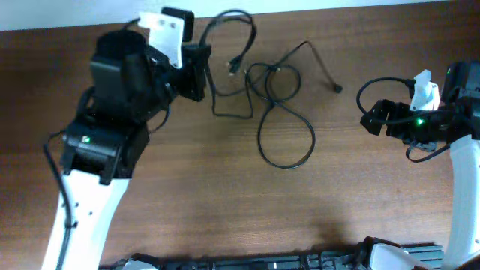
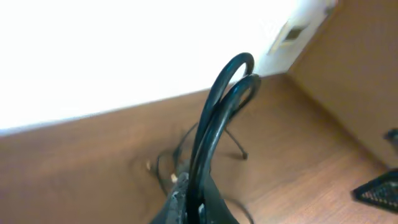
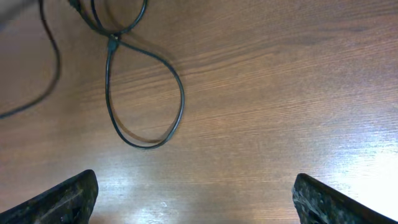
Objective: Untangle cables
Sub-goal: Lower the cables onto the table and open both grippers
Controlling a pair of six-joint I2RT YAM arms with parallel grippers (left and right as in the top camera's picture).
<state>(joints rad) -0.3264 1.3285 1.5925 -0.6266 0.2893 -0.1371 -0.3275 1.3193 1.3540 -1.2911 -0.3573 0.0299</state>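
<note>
Thin black cables (image 1: 285,142) lie on the brown table in loose loops, with a crossing tangle (image 1: 264,77) near the middle and one plug end (image 1: 337,88) out to the right. My left gripper (image 1: 204,71) is shut on a cable strand that arches up toward the table's far edge (image 1: 234,15). In the left wrist view the jaws (image 2: 194,200) pinch a doubled cable loop (image 2: 231,81) that rises in front of the camera. My right gripper (image 1: 369,118) is open and empty, right of the cables. Its view shows wide-apart fingers (image 3: 196,193) and a cable loop (image 3: 144,106) ahead.
The white wall runs along the table's far edge (image 1: 315,6). A dark object lies along the front edge (image 1: 300,262). Bare wood (image 1: 225,202) lies in front of the cables. A black mesh item (image 2: 379,186) shows at the right in the left wrist view.
</note>
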